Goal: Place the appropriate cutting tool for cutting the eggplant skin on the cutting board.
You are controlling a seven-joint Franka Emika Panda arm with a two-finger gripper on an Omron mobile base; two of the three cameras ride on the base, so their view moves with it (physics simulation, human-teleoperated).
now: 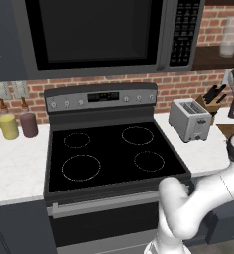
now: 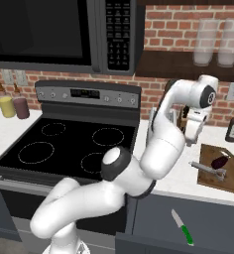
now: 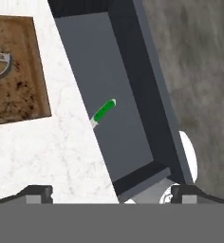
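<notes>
Down in the open drawer [image 2: 153, 243], below the counter's near edge, lies the cutting tool [image 2: 182, 227], green handle toward the near side. Up on the white counter [image 3: 47, 156] to its right sits the cutting board [image 2: 230, 186], already carrying an eggplant [image 2: 219, 161] and a grey utensil [image 2: 208, 168]. High above the counter hangs the gripper [image 3: 111, 192], jaws spread and empty. Judged risk: a descent could clip the counter's edge, since the blade lies partly under it. Brick wall, stove [image 1: 109, 149] left.
</notes>
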